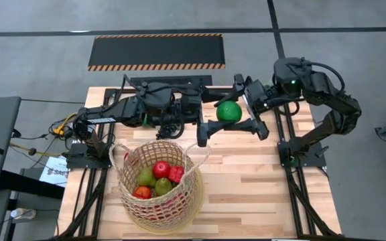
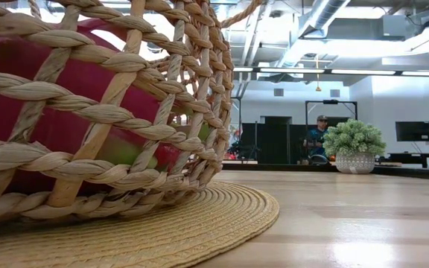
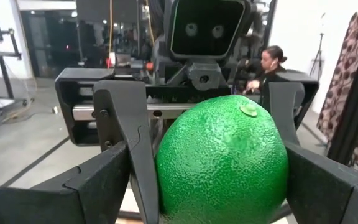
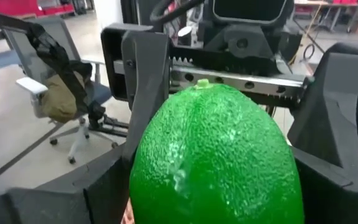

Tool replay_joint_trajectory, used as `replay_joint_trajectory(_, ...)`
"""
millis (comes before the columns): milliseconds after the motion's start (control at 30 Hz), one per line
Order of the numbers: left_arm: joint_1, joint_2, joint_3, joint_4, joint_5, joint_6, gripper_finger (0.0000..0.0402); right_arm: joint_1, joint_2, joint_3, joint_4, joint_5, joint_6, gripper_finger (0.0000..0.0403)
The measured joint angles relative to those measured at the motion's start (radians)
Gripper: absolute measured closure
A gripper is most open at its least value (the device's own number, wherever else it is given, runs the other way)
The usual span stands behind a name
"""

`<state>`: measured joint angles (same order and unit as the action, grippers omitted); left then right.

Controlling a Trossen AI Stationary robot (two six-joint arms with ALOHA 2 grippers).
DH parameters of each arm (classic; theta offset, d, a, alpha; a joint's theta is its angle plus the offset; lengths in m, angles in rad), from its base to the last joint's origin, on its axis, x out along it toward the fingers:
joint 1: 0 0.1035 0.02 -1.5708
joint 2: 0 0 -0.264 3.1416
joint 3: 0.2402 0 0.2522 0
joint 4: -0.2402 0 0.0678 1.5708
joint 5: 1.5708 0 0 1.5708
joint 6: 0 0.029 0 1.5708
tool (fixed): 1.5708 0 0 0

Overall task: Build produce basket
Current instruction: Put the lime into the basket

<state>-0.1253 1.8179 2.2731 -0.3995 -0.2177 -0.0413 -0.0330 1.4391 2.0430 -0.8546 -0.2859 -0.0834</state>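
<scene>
From above, I see the lime point(image 1: 228, 111) up in the air over the far edge of the desk point(image 1: 260, 194), about the middle. The left gripper point(image 1: 208, 114) reaches in from one side and the right gripper point(image 1: 241, 111) from the other, so the lime sits between the two. The basket point(image 1: 159, 142) stands near the front edge, a bit toward the left corner. It has a red apple point(image 1: 161, 168), a green pear point(image 1: 146, 177) and more fruit in it. In the low view the basket wall point(image 2: 125, 112) is very close and fills the left side, standing on a round woven mat point(image 2: 214, 219). Something pink point(image 2: 43, 89) shows through the gaps. Far off on the desk is a leafy ball in a white pot point(image 2: 354, 147), with a person point(image 2: 319, 134) in the room behind. In the left wrist view the lime point(image 3: 222, 162) fills the space between the left claw's two fingers point(image 3: 328, 183), and the claw is closed on it. In the right wrist view the lime point(image 4: 216, 162) is just as big and close, but I cannot tell if the right claw is gripping it or loose.
</scene>
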Motion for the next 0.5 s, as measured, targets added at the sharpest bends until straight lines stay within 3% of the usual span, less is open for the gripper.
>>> replay_joint_trajectory(233,-0.001,0.0,0.0,-0.035,-0.023,0.002,0.0062,0.003,0.001,0.0,-0.049,0.019,0.02,0.0048)
replay_joint_trajectory(500,-0.019,-0.026,0.01,0.015,-0.043,0.074,0.0075,-0.013,0.003,-0.007,-0.162,0.121,0.088,0.0046)
